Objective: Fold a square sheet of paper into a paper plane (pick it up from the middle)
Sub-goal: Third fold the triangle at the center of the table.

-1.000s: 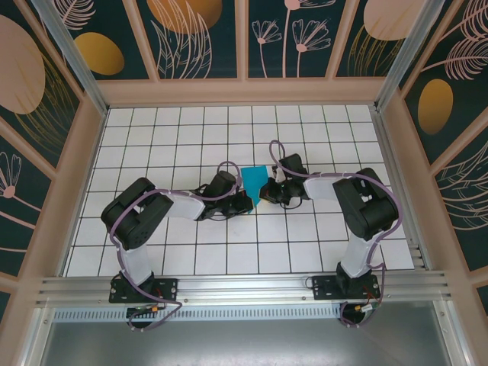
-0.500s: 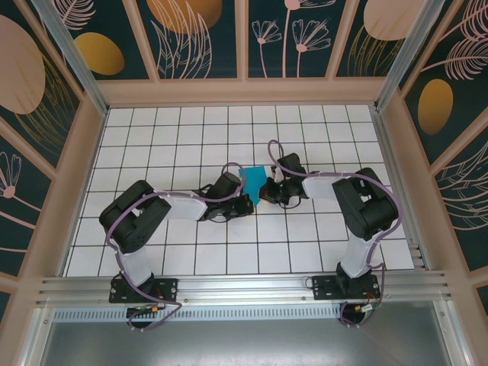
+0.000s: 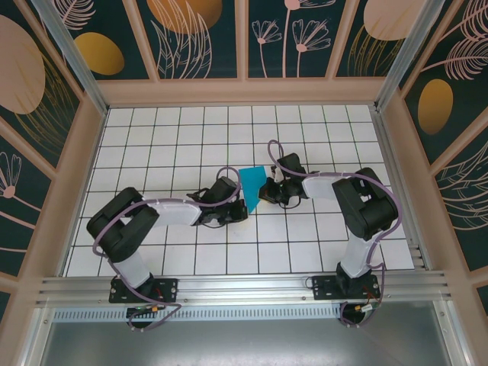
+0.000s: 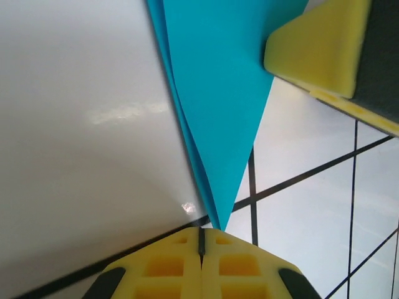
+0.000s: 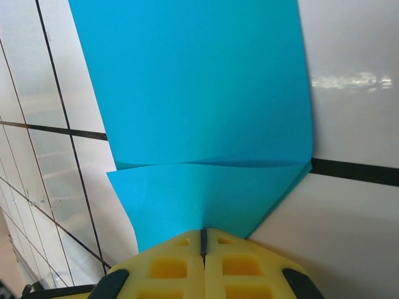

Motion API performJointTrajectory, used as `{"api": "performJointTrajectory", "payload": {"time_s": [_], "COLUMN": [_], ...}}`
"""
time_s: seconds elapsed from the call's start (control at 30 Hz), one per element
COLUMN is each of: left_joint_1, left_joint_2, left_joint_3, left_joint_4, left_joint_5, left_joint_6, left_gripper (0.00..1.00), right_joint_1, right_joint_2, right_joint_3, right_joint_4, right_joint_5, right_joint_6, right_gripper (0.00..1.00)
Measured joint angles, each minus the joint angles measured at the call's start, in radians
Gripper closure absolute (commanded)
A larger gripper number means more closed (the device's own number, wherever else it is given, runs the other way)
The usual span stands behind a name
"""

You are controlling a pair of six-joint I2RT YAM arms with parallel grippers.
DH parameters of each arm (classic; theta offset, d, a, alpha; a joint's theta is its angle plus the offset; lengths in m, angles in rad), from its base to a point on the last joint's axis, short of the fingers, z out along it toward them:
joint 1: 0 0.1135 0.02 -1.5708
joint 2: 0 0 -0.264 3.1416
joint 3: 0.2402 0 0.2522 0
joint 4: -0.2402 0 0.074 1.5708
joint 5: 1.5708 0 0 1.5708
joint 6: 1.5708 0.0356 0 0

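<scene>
Top external: paper plane (image 3: 253, 185), tip beside left gripper (image 3: 241, 212), side clamped by right gripper (image 3: 264, 191)

No text, label, brand, number or sign could be read in any of the views.
</scene>
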Motion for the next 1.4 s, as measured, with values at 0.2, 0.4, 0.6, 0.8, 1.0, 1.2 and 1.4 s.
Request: {"api": "performJointTrajectory", "payload": {"time_s": [0.2,0.4,0.6,0.8,1.0,1.2,1.4], "left_joint_1": [-0.002,-0.002,-0.002,-0.002,-0.002,-0.002,-0.002], "left_joint_2": [-0.08,0.032,0.097,0.107,0.108,0.109,0.109], "left_joint_3": [0.015,0.071,0.076,0.076,0.076,0.077,0.077], "left_joint_4": [0.033,0.055,0.055,0.055,0.055,0.054,0.051], "left_joint_5": [-0.049,-0.046,-0.045,-0.046,-0.045,-0.046,-0.046], "left_joint_6": [-0.018,-0.027,-0.033,-0.032,-0.032,-0.032,-0.032], "left_gripper": [0.98,0.98,0.99,1.0,1.0,1.0,1.0], "right_joint_1": [0.0,0.0,0.0,0.0,0.015,0.034,0.032], "right_joint_2": [0.0,0.0,0.0,-0.011,-0.047,-0.042,0.004], "right_joint_3": [0.0,0.0,0.0,-0.017,-0.06,-0.056,-0.016], "right_joint_4": [0.0,0.002,0.006,0.031,0.065,0.061,0.032], "right_joint_5": [-0.001,-0.005,-0.011,-0.028,-0.087,-0.09,-0.07], "right_joint_6": [0.0,0.0,-0.007,-0.033,-0.052,-0.06,-0.061], "right_gripper": [0.97,0.97,0.97,0.97,0.97,0.97,0.98]}}
